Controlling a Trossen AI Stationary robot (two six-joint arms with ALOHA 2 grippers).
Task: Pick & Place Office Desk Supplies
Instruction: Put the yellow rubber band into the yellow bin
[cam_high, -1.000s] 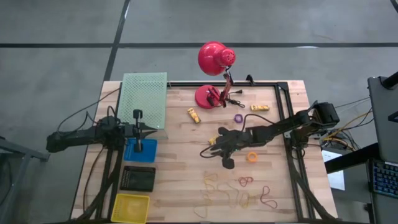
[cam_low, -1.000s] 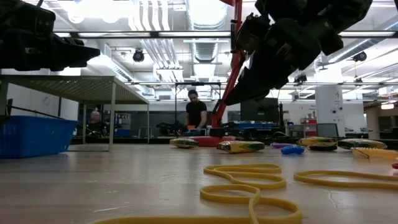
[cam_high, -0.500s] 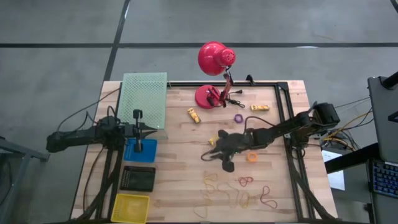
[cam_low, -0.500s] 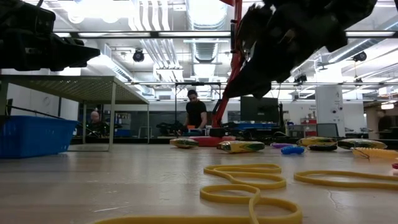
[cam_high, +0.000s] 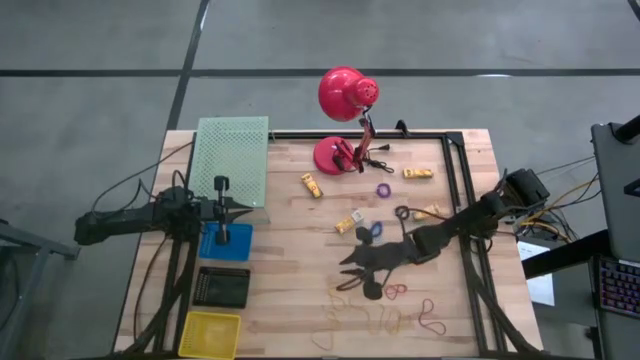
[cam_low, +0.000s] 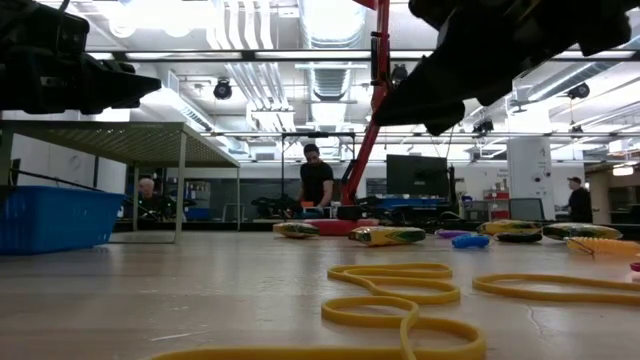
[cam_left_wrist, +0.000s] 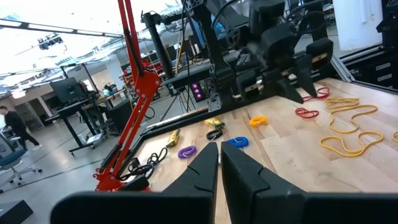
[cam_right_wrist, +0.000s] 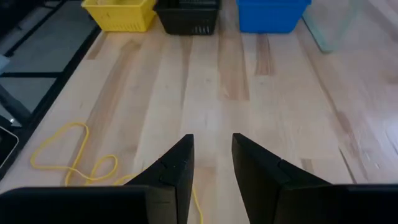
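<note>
the right gripper (cam_high: 350, 272) hangs above the wood table (cam_high: 290, 260), its fingers a little apart and holding nothing, near the rubber bands (cam_high: 385, 318) at the near edge. small yellow pieces (cam_high: 345, 224) and rings (cam_high: 383, 189) lie farther back by the red lamp (cam_high: 342, 120); the left gripper (cam_high: 240, 208) waits with fingers closed and empty over the blue bin (cam_high: 225, 241)

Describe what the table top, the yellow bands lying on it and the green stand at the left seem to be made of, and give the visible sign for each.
Table top: pale wood planks with a matte finish; grain lines and board seams show.
Yellow bands: probably rubber; thin, smooth loops lying limp in loose curves.
Green stand: likely painted perforated metal; a fine grid pattern covers it and light passes through.
</note>
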